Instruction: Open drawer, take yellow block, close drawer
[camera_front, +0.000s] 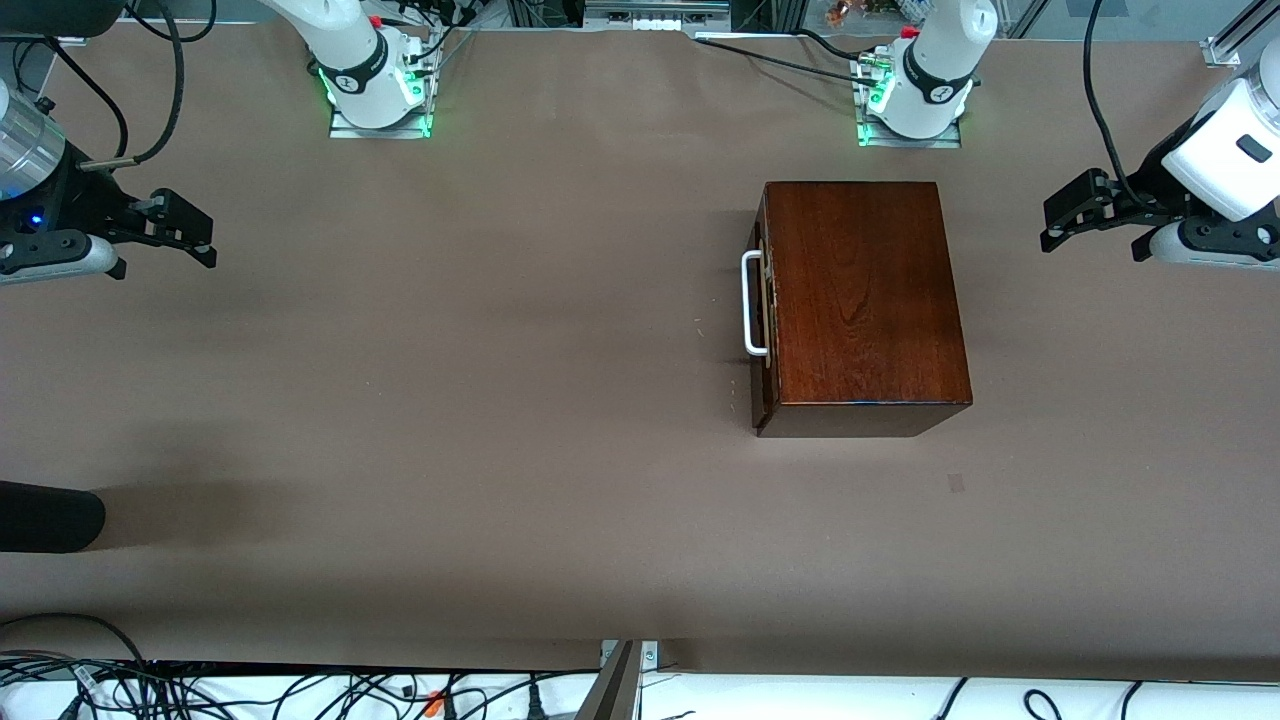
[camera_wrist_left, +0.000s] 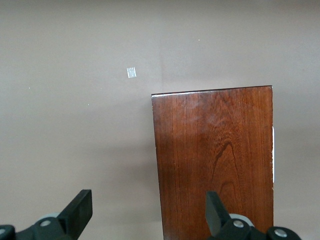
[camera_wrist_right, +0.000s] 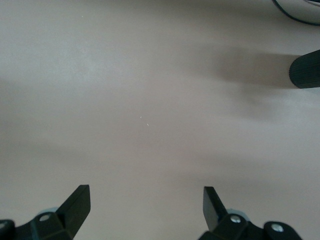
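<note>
At the right arm's end of the table, the right arm's black two-finger gripper (camera_front: 195, 235) is seen held up over bare brown table surface (camera_front: 450, 400), its fingers (camera_wrist_right: 75, 205) spread wide apart with nothing between them; the right arm is noted as waiting there. A black cylindrical object (camera_front: 45, 517) is seen at the view's edge, on that same end of the table and nearer to the front camera. Toward the left arm's end, the glossy dark mahogany wooden box (camera_front: 862, 295) is seen standing on the table, with the drawer with its dark reddish-brown front (camera_front: 764, 310) pushed in flush and closed; its white loop handle (camera_front: 752, 303) is turned toward the right arm's end of the table. The small yellow block is not visible in any view, so its place cannot be told. A small pale square mark (camera_front: 956, 483) is noted on the table, nearer to the front camera than the box. The left arm's black two-finger gripper (camera_front: 1062, 218) is held up over the table just beside the box, with its fingers (camera_wrist_left: 80, 207) parted and empty
</note>
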